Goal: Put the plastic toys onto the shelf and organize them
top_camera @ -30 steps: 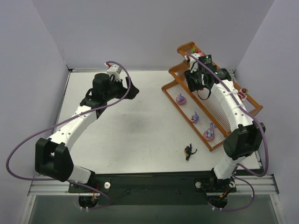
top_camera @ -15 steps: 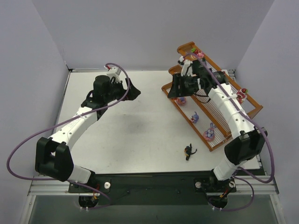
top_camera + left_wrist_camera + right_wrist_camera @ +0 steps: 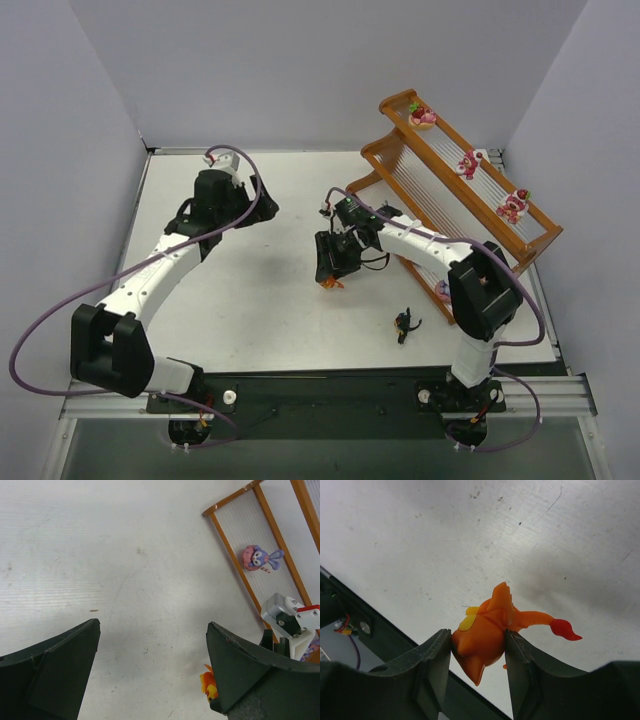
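Clamped in the right gripper [image 3: 479, 652]: a tiny orange plastic figurine [image 3: 487, 635] with a yellow patch and a red-tipped tail, pinched by the body between the two dark fingers [image 3: 432, 665]. Held low over the white tabletop [image 3: 270, 300], just left of the rack's front corner; not touching the surface. Spread wide on the left gripper [image 3: 152, 675]: both dark jaws, released, gripping nothing, bare table showing between them. Poised over the far left half of the table, well apart from the right gripper. Lying on the table near the front edge, to the right of the orange one: a small black winged plastic figurine [image 3: 404, 323], just in front of the rack. Standing at the back right: the orange-brown three-tier stepped shelf [image 3: 372, 150] with raised rims and white slatted floors. Spaced along its top tier: three pink-red bear-like figurines, at the far end [image 3: 422, 116], in the middle [image 3: 468, 162] and at the near end [image 3: 514, 205]. On the lowest tier, in the left wrist view: a purple long-eared figurine [image 3: 260, 559].
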You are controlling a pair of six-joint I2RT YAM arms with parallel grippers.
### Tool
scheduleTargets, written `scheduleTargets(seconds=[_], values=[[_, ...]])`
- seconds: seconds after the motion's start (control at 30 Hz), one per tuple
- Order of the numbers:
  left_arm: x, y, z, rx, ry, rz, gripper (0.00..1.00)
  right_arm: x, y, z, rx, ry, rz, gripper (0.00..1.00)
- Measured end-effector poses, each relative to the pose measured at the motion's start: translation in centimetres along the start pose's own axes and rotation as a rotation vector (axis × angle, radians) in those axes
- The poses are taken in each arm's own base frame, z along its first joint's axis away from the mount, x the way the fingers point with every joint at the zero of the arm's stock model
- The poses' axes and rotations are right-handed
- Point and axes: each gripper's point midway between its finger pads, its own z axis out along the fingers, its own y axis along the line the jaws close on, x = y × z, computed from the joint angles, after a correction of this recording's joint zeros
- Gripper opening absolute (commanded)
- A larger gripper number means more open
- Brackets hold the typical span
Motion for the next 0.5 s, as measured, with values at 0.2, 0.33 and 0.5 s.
scheduleTargets(seconds=[0.2, 0.33, 0.5], values=[[-1.3, 2.6, -1.6, -0.092, -0.033, -0.044, 0.97, -1.3, -1.5, 2.6, 0.066, -0.070, -0.003, 0.30], [-1.7, 3.6, -2.1, -0.120, -0.040, -0.060, 0.97, -1.9, -2.2, 3.7, 0.086, -0.107, 0.016, 0.36], [-1.6, 4.1, -2.3, -0.134, -0.032, -0.066, 0.97, -2.4, -2.4, 4.5, 0.087, -0.127, 0.048, 0.49]])
